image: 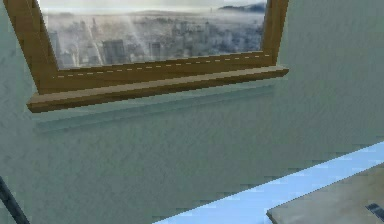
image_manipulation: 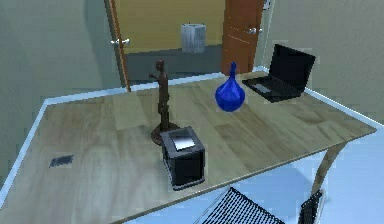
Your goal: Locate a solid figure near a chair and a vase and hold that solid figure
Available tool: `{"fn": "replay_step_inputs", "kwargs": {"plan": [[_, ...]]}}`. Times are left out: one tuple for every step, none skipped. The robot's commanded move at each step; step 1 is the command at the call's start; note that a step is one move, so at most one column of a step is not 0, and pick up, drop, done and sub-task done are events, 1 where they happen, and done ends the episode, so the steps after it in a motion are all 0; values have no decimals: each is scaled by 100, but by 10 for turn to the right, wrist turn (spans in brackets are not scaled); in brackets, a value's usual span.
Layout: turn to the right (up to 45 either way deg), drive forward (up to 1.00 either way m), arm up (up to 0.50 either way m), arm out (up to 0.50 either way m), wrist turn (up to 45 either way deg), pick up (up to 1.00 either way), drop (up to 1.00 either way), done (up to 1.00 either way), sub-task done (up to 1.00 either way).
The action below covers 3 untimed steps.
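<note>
Black mesh of a chair back pokes up at the bottom edge of the arm side view, right of centre, just below the near edge of the wooden worktop. Next on that worktop, low in the middle of the frame, stands a dark grey box with a pale top.

Just above the box, slightly to its left, is the solid figure. It is a slim brown statue on a round dark base, standing upright with its long axis vertical and its top toward the upper edge of the frame. Which way it faces I cannot tell. To its right, near but apart, sits a blue vase, round-bellied with a narrow neck, also upright. Farther right, at the worktop's far corner, an open black laptop has its screen raised. A small flat dark thing lies at the left of the worktop.

By count there are one figure, one vase, one chair, one laptop and one box. Two brown doors stand across the top of the frame, with a pale object between them.

The forward view has a wood-framed window in its upper left with a city scene, a grey-green wall below it, and pale blue floor at lower right.

Whether the end effector is apart or together cannot be told.
</note>
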Motion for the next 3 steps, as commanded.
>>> {"fn": "replay_step_inputs", "kwargs": {"plan": [[0, 0, 50, 0, 0, 0, 0, 0, 0], [0, 0, 36, 0, 0, 0, 0, 0, 0], [0, 0, 0, 46, 0, 0, 0, 0, 0]]}}
